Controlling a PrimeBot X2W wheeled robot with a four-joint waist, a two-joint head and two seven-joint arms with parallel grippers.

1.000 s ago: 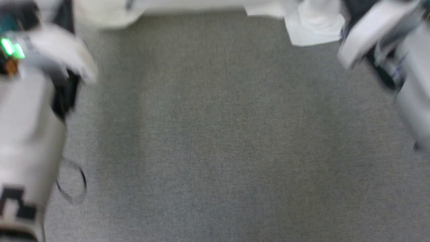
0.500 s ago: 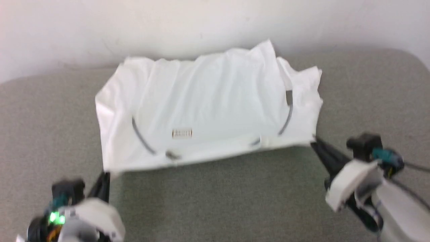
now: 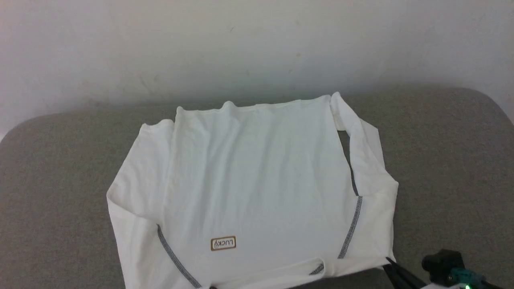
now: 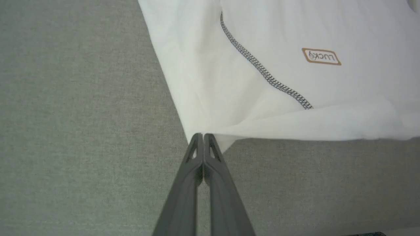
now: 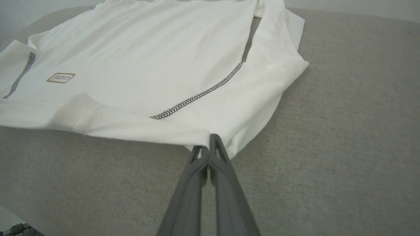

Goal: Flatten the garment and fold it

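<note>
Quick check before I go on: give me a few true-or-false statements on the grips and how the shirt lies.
The left gripper is shut on a near corner of the garment. True.
The right gripper hangs open, clear of the garment. False: its fingers are pinched on the other near corner.
The brown-edged label lies at the end nearest the robot. True.
The garment is bunched in a heap. False: it lies spread out on the grey surface.

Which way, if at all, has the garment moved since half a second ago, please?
Yes. Against the back edge of the grey surface, the garment has settled: its far hem, then billowing up across the wall, now lies flat short of it.
</note>
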